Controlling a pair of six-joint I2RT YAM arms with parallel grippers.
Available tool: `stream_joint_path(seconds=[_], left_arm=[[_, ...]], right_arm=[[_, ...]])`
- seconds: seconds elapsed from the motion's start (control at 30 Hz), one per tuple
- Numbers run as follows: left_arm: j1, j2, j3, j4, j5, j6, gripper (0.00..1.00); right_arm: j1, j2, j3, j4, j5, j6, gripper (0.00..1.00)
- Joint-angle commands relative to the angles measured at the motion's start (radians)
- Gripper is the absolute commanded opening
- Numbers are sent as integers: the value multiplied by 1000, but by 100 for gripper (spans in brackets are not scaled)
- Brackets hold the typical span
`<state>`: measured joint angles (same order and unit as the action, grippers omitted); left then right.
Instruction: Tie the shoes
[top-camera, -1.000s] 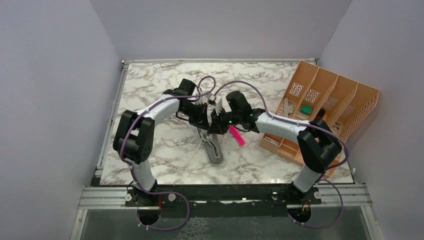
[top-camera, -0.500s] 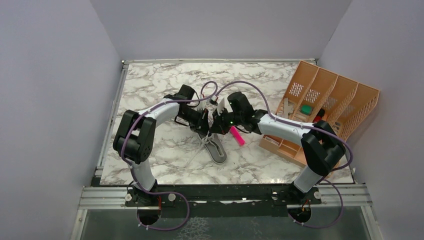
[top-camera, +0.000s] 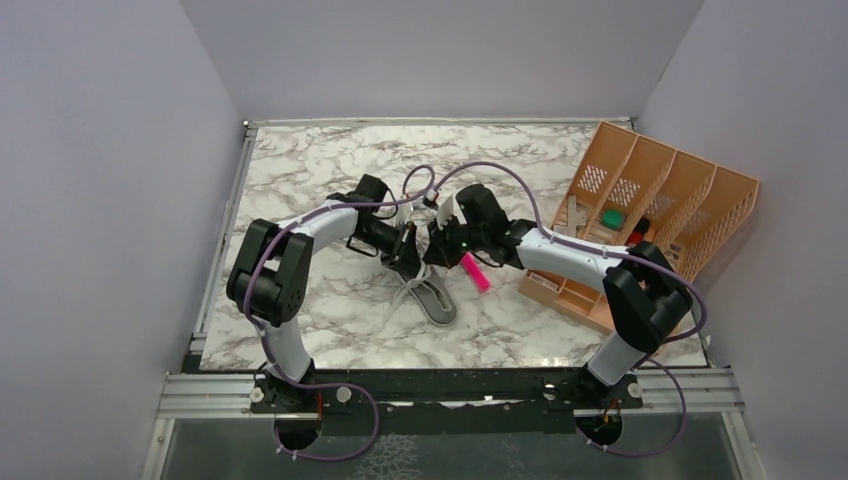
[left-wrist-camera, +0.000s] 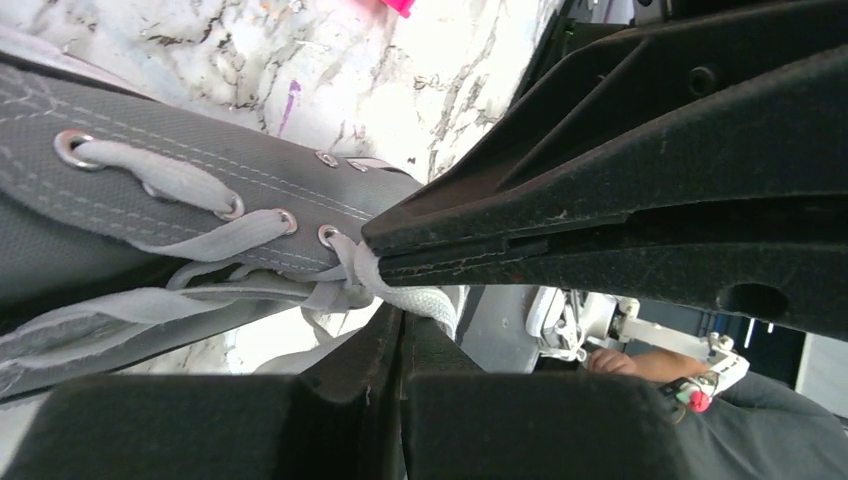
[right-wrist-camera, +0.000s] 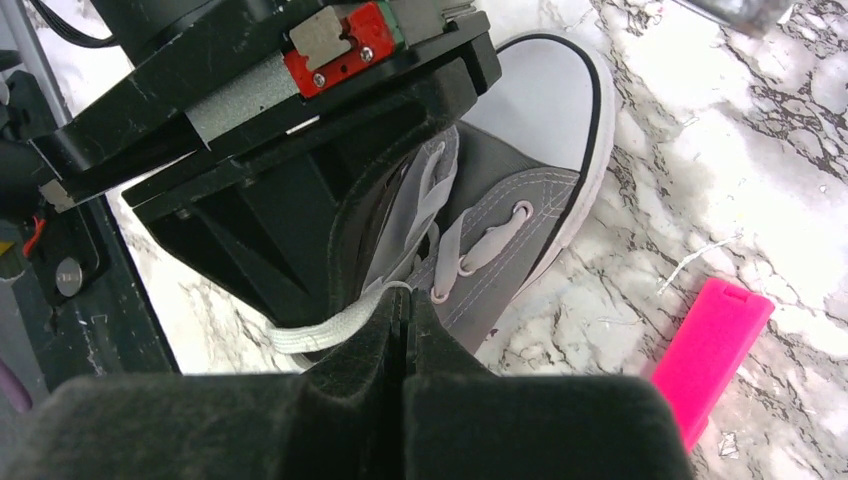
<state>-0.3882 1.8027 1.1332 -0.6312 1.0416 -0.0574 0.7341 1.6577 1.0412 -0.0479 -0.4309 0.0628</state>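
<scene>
Left claw (left-wrist-camera: 402, 325) and right claw (right-wrist-camera: 405, 312) each clench a white lace (left-wrist-camera: 422, 298) of the grey canvas sneaker (right-wrist-camera: 545, 195) lying on the marble bench (top-camera: 300, 170), near a pink bar (right-wrist-camera: 715, 345).

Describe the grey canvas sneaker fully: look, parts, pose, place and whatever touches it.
The grey canvas sneaker is a low-top with stitched fabric, metal eyelets, a white rubber sole and a white toe cap. Its flat white laces are threaded but not tied. It rests sole-down on the marble table, heel toward the arm bases. The left gripper and the right gripper are each shut on a lace. A pink bar lies beside it, apart.
</scene>
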Motion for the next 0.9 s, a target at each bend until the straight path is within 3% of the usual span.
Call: stream_joint_path(seconds=[0.0, 0.17, 0.37, 0.53, 0.63, 0.8, 0.87], left_arm=[[-5, 34, 5, 1, 116, 37, 2], [-5, 71, 26, 1, 145, 35, 3], [-5, 110, 47, 2, 128, 27, 3], [-5, 121, 52, 2, 123, 25, 3], [-5, 121, 40, 2, 136, 36, 4], [-5, 120, 36, 2, 138, 35, 4], [-5, 119, 36, 2, 137, 33, 4]], right_arm=[[1, 22, 25, 7, 36, 19, 1], [1, 71, 96, -85, 0, 66, 8], [-19, 75, 214, -409, 16, 192, 42], [-108, 62, 293, -678, -7, 268, 59], [-158, 51, 233, -642, -153, 394, 61], [-177, 79, 126, -347, -461, 600, 56], [-177, 92, 112, -274, -498, 631, 54]])
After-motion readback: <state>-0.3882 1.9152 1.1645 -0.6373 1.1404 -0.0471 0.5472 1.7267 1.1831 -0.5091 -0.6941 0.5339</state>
